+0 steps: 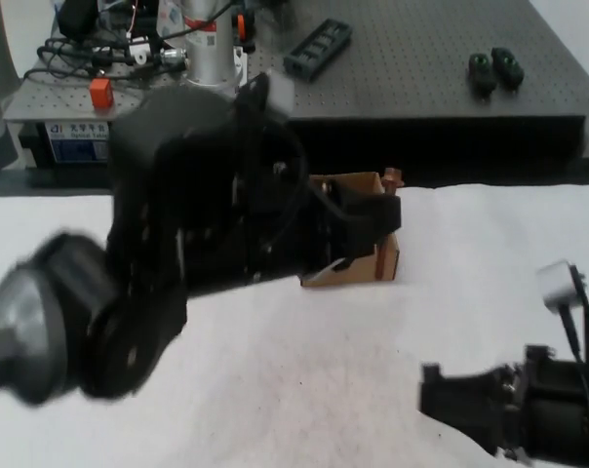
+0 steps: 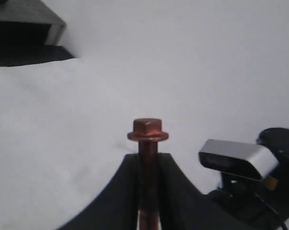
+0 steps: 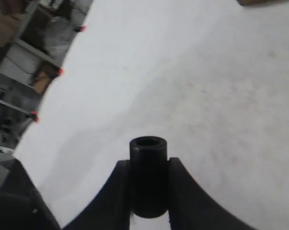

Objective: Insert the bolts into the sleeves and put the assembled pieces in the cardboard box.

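Note:
My left gripper (image 2: 148, 160) is shut on the shank of a copper-coloured bolt (image 2: 148, 130), whose hex head sticks out past the fingertips above the white cloth. In the high view this arm stretches from the left to the cardboard box (image 1: 358, 265), and the bolt head (image 1: 390, 178) shows just above the box's far rim. My right gripper (image 3: 148, 165) is shut on a black sleeve (image 3: 148, 149), with its bore facing outward. In the high view the right arm (image 1: 509, 400) sits low at the front right, away from the box.
A white cloth (image 1: 333, 370) covers the bench. Behind it stands a black perforated board (image 1: 421, 68) with a black tray (image 1: 317, 47), two small dark parts (image 1: 494, 68), an orange block (image 1: 100, 93) and cables. The right arm's silver camera (image 2: 238, 160) lies well away from the bolt.

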You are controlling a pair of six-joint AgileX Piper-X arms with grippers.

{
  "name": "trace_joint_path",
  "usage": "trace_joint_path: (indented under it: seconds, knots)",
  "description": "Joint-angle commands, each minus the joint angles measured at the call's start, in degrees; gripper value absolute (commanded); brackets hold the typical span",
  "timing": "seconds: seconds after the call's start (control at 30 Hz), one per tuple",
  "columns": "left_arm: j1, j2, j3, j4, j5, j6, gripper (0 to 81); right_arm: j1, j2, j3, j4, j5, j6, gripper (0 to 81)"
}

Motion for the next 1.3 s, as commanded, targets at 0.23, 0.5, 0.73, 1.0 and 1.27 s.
trace_joint_path:
  seconds: [0.23,0.5,0.73,1.0,1.27]
  knots:
    - [0.2,-0.5,0.9,-4.3,4.3,-4.1,0.3,8.0,9.4,-2.5,-28.2,-1.6,11.1,2.2]
    - [0.2,-0.5,0.9,-4.4,4.4,-4.1,0.3,8.0,10.0,-3.3,-31.4,-1.6,11.1,2.2]
    - [0.2,-0.5,0.9,-5.1,4.1,-4.1,0.3,8.0,10.0,-3.3,-28.1,-1.3,11.1,2.2]
    - [0.2,-0.5,0.9,-6.0,2.5,-3.9,0.3,8.0,10.0,-3.0,-25.8,-6.1,8.9,2.2]
    - [0.2,-0.5,0.9,-6.0,2.4,-3.7,0.3,7.9,10.0,-3.0,-31.5,-4.1,9.6,2.2]
